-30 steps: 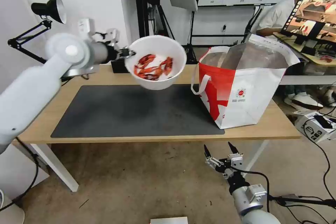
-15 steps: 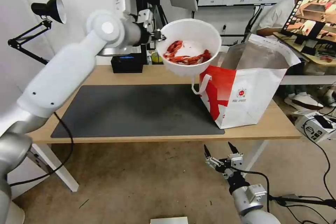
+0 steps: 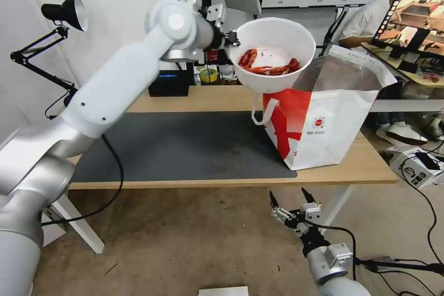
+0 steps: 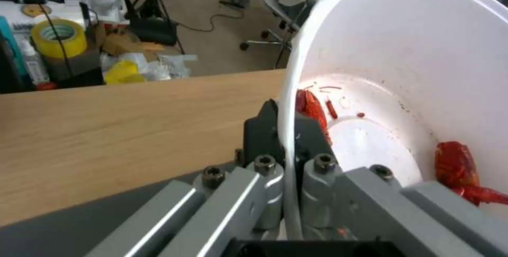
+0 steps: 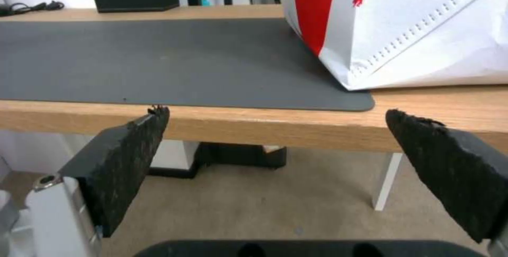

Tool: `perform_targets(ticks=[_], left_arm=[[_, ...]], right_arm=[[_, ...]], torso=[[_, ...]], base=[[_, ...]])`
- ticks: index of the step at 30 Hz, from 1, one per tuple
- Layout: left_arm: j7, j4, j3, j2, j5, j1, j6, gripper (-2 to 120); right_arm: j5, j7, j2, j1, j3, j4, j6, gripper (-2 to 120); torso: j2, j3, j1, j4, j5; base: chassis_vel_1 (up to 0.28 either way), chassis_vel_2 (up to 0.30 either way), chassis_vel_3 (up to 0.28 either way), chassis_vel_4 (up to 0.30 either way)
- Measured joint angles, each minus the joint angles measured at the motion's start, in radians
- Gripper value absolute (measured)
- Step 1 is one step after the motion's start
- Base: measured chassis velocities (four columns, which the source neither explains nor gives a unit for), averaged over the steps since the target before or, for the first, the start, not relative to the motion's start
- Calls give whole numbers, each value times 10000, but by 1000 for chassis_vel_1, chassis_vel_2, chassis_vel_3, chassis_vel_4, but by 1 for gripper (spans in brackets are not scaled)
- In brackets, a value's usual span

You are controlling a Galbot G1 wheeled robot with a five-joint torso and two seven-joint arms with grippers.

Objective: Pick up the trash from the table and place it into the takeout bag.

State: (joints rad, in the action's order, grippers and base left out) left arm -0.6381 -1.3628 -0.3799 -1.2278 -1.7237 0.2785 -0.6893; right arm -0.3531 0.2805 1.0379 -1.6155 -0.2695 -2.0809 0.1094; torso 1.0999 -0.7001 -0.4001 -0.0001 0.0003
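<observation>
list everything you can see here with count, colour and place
bowl: 1, white, red shells inside, held in the air over the bag's near-left edge
bag: 1, red and white, foil-lined, open, on the table's right part
table: 1, light wood, white legs
mat: 1, dark grey, on the table
black box: 1, at the table's back edge
tape roll: 1, yellow, behind the table
lamp: 1, black, far left
left gripper: shut on the bowl's rim
right gripper: open, low, before the table's front edge
</observation>
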Motion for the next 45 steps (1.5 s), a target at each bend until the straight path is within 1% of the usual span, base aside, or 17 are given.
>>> perform_targets(ticks=[2,4,6,8,9,12,13,16,21,25,30,36,39,45], left_arm=[[-31,52,-22,-78,0,14,39,0],[-264,242,-140,-405,1,44,202,0],[-326,277,-159,-469,1,45,257,0],[-695,459,-206,-784,7,45,635,0],[-695,459,-206,-784,7,45,635,0],[-958,589,-210,-1088,24,7,1113,0],[-958,589,-210,-1088,24,7,1113,0],[-1115,706,-148,-1381,38,-9,1481,0],[-1126,878,-74,-1553,38,18,1599,0],[-1144,907,-185,-1701,136,0,1798,0],[-1182,917,-459,-1782,528,-127,2121,0],[-1632,982,-886,-1873,987,-285,2526,0],[-1812,991,-959,-1937,1097,-361,2642,0],[-1887,968,-1050,-1969,1357,-460,2787,0]], right_arm=[[0,0,0,0,0,0,0,100],[0,0,0,0,0,0,0,100],[0,0,0,0,0,0,0,100],[0,0,0,1,-1,0,0,100],[0,0,0,1,-1,0,0,100],[0,0,1,0,0,0,0,100],[0,0,1,0,0,0,0,100],[0,0,0,0,0,0,0,100],[0,0,0,0,0,0,0,100],[0,0,0,0,0,0,0,100],[0,0,0,0,0,0,0,100],[0,0,0,0,0,0,0,100],[0,0,0,0,0,0,0,100],[0,0,0,0,0,0,0,100]], torso=[[0,0,0,0,0],[0,0,0,0,-1],[0,0,0,0,-1],[0,0,0,1,-1],[0,0,0,1,-1],[0,0,0,0,-1],[0,0,0,0,-1],[1,1,0,-1,-1],[1,2,0,0,-1],[1,2,0,1,-3],[1,1,0,-1,-2],[1,1,1,0,-2],[1,1,1,1,-2],[1,1,1,1,-2]], base=[[0,0,0,0],[0,0,0,0],[0,0,0,0],[0,0,0,0],[0,0,0,0],[0,0,0,0],[0,0,0,0],[0,0,0,0],[0,0,0,0],[0,0,0,0],[0,0,0,0],[0,0,0,0],[0,0,0,0],[0,0,0,0]])
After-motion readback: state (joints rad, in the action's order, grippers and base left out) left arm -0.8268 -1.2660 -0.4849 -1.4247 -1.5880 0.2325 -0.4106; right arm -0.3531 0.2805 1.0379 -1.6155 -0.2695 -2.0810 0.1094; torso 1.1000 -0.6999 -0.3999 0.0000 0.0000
